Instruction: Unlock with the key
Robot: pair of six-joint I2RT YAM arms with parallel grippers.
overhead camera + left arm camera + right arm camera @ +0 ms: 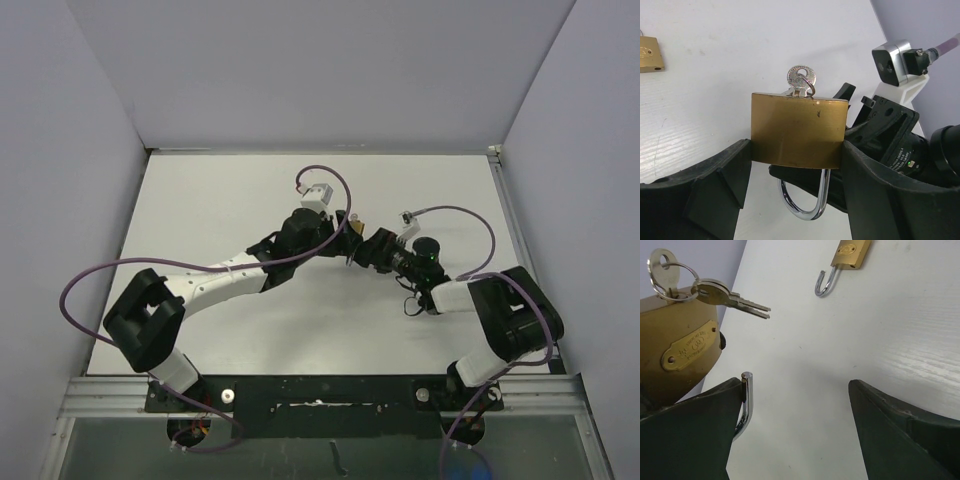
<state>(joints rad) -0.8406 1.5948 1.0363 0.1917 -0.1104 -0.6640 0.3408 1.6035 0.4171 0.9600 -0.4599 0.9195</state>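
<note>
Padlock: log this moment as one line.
padlock: clamped in left gripper | key: in keyhole | shackle: tip free | right gripper: open, empty

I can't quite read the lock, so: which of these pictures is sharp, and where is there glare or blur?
Left wrist view: the large brass padlock is sharp and evenly lit, its steel shackle glinting; the left claw's black fingers look soft. Right wrist view: the right claw's fingers blur, the small brass padlock is crisp. Top view: soft light, faint shadows, lock too small.
</note>
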